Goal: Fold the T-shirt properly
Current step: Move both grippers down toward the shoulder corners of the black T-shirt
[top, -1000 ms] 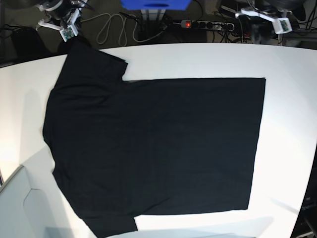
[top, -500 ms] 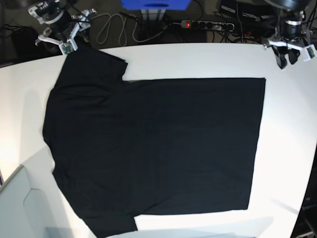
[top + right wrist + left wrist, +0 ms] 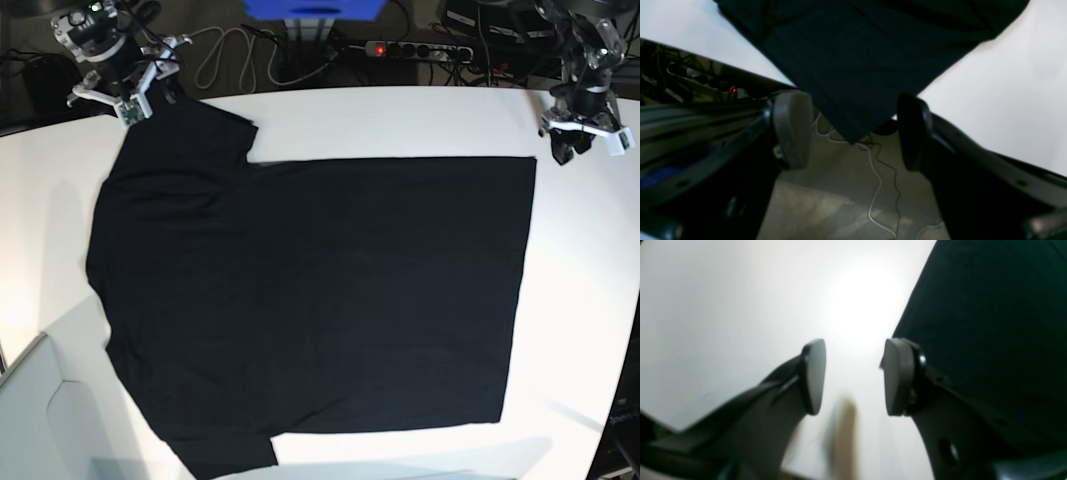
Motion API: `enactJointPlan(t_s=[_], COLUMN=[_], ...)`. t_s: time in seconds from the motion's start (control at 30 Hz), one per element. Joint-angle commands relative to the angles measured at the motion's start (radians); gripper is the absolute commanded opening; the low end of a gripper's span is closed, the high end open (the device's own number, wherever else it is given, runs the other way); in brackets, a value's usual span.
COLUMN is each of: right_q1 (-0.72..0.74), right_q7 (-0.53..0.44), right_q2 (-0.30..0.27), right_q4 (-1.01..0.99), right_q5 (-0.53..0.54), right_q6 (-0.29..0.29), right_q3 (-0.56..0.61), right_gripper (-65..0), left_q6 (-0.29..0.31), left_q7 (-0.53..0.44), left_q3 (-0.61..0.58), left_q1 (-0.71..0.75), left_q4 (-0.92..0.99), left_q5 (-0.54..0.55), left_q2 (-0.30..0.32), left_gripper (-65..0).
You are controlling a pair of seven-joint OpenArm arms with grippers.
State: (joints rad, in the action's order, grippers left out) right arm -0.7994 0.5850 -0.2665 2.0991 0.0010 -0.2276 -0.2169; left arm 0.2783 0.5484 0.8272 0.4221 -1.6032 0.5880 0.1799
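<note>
The right gripper [image 3: 112, 88] hovers at the far left corner of the white table [image 3: 400, 120], just past the far sleeve of the T-shirt [image 3: 310, 300]. In its wrist view the fingers [image 3: 791, 130] stand released and wide apart with nothing between them, and the tip of the sleeve [image 3: 853, 83] hangs over the table edge above grey floor and a thin white cable [image 3: 877, 186]. The T-shirt lies flat and spread across the middle of the table, plain black side up, sleeves to the left and hem to the right. At the far right, the left gripper [image 3: 580, 140] hangs over bare tabletop just beyond the far hem corner, apart from it. Its pads [image 3: 815, 376] are parted and hold nothing, the black cloth lying off to one side.
</note>
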Motion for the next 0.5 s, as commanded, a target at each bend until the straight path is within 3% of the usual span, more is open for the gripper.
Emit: enactJointPlan(t_s=[0.0,0.27,0.47], right_q1=[-0.007,-0.013,-0.015], right_q7=[-0.015,-0.015,-0.015], right_q2=[-0.007,0.013,0.011], right_q4=[0.013,0.013,0.013], right_q5=[0.003,0.0,-0.002], right_q6=[-0.017,-0.017,-0.017], right_q3=[-0.005,-0.005,-0.005], right_gripper=[-26.2,-26.2,-26.2], left_q6=[0.006,0.008,0.005], left_q7=[-0.023,-0.034,-0.034], left_q3=[0.007,-0.131,-0.131], left_q1=[-0.015,-0.07,-0.087], left_q4=[-0.003,0.059,0.066], left_q5=[0.008,-0.049,-0.05], left_q2=[0.014,0.028,0.017], left_gripper=[-37.4,-37.4,-37.4])
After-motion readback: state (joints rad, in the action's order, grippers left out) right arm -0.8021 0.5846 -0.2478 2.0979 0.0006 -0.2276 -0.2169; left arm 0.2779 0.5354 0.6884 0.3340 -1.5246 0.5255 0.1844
